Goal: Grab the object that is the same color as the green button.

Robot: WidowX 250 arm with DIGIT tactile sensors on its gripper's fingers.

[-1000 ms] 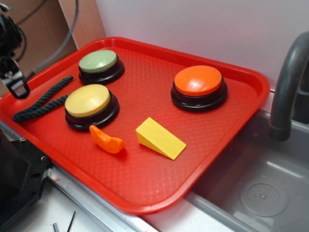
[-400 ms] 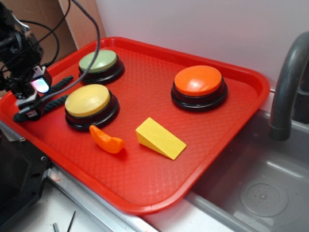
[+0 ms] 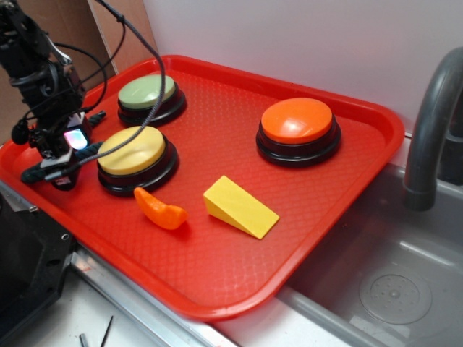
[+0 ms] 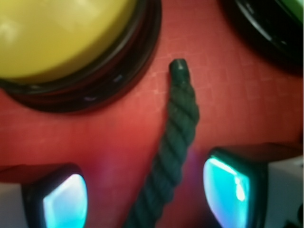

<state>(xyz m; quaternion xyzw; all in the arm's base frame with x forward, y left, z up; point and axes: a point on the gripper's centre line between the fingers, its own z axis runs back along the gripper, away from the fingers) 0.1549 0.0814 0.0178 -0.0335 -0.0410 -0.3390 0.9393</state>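
— So where's the rope [image 4: 178, 142] relative to the gripper [image 4: 147, 197]?

— Right between the fingers. In the wrist view one strand runs from the bottom edge up and slightly right, ending just short of the yellow button [image 4: 61, 38]. Its long axis crosses the line between the two lit pads [image 4: 64, 202], one on each side of the strand.

— Are the jaws shut on it?

— No, spread wide, with red tray showing on both sides of the strand; nothing is held.

— And from outside?

— The rope [image 3: 36, 173] lies at the tray's [image 3: 217, 289] left edge, left of the yellow button [image 3: 132, 150], with the gripper [image 3: 65, 170] low over it. The green button [image 3: 147, 92] sits just beyond, farther back.

— What else is on the tray?

— An orange button [image 3: 296, 120] at far right, an orange piece [image 3: 160, 210] and a yellow wedge [image 3: 239, 206] near the front, all well apart from the rope. I'd judge a straight close should catch the strand.
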